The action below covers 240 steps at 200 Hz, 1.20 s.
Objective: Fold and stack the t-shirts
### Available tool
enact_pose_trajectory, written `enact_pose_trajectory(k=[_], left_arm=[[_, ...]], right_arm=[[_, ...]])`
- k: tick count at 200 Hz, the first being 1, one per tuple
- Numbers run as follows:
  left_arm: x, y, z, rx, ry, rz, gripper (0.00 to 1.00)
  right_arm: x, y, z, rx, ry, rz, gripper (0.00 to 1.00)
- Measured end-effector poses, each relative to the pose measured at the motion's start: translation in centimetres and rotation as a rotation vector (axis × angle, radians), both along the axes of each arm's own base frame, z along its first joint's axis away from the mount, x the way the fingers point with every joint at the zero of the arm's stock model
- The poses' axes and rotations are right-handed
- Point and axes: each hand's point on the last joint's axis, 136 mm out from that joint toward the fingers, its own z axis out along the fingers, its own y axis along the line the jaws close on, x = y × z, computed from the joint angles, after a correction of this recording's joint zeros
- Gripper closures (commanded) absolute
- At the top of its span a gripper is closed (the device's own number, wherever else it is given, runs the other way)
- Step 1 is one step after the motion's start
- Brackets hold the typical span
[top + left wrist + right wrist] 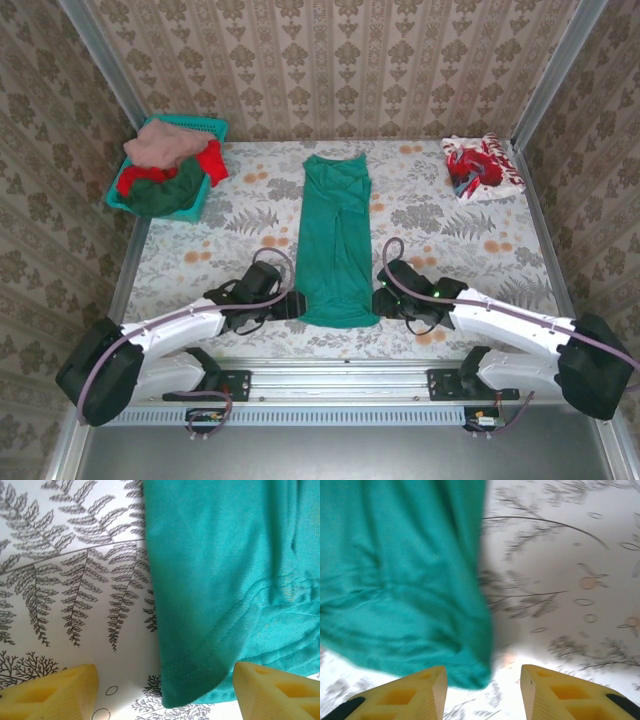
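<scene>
A teal-green t-shirt [335, 240] lies folded lengthwise into a long strip down the middle of the table, neck at the far end. My left gripper [296, 305] sits at its near left hem corner. In the left wrist view that corner [200, 680] lies flat between the yellow fingers [55, 692], which stand wide apart and open [165, 695]. My right gripper [382, 300] is at the near right corner. Its jaws are open [482, 690], with the hem corner [465, 670] just ahead of the left finger [415, 695]. A red-and-white shirt [482, 167] lies folded at the back right.
A teal mesh basket [205, 128] at the back left holds salmon-pink [165, 143], red [212, 160] and dark green [165, 195] shirts. The fern-print tablecloth [450, 250] covers the table. Patterned walls close in the back and both sides.
</scene>
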Motion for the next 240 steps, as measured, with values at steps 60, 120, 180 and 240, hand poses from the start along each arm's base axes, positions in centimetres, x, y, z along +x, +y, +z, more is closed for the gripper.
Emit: enact_pose_trajectory(k=[60,120,180,240], left_arm=[[0.5,0.5,-1.0,0.030,0.012,0.068,0.49],[0.3,0.8,-0.6,0.014,-0.024,0.093,0.58],[-0.7,-0.8,0.4,-0.088,-0.013,0.055,0.38],[-0.4,-1.1,-0.2,-0.079,-0.002,0.051,0.51]], right_arm=[[0.3,1.1,-3.8,0.030,0.082,-0.038,0.56],[0.5,1.4,-3.7,0.063,0.081,-0.069,0.56],[0.5,2.4,-3.6,0.036,0.059,-0.051,0.57],[1.1,5.2,-2.1,0.126,0.027,-0.002,0.56]])
